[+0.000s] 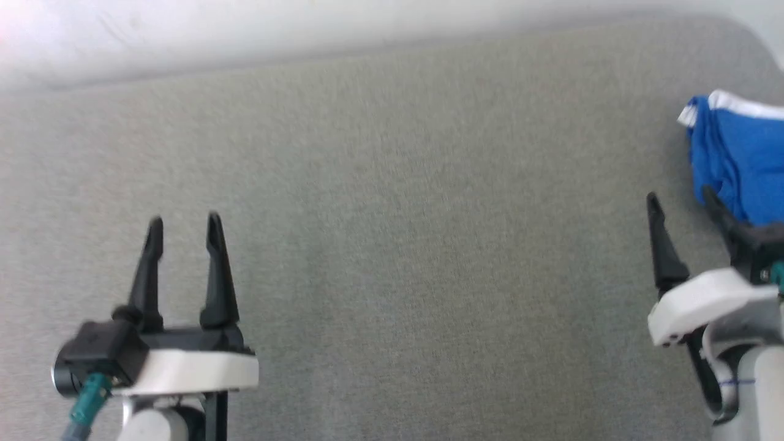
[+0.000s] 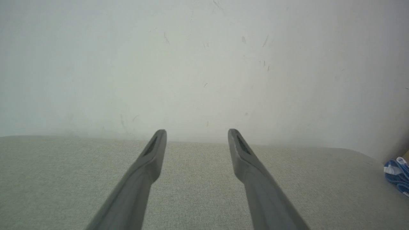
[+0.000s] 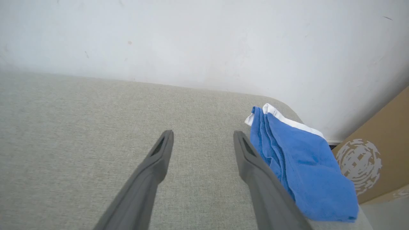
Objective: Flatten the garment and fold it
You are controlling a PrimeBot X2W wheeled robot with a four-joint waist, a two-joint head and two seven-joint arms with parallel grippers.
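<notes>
Closest to the head camera, at the lower left, the left gripper (image 1: pixel 184 218) hovers over a grey woven surface (image 1: pixel 392 214). Its two long dark fingers point away from the robot and stand apart, with nothing between them. At the lower right, the right gripper (image 1: pixel 678 193) is spread wide as well. From its own wrist camera, bare grey fabric shows between its fingers, so it holds nothing.

The garment (image 1: pixel 741 165) lies at the right side of the surface, close to the rounded far corner. It is bright blue and gathered into a compact folded stack, with several layered edges showing along its left side and a white band running along its far edge. The right gripper's outer finger sits right at the garment's near left edge (whether it touches the cloth cannot be told). The left gripper is well apart from the garment, which shows as a small blue and white patch at the far right of the left wrist camera.

Behind the surface rises a pale, lightly scuffed wall (image 3: pixel 204 38). A brown cardboard box (image 3: pixel 383 153) with a pale round print stands beyond the surface's right edge.
</notes>
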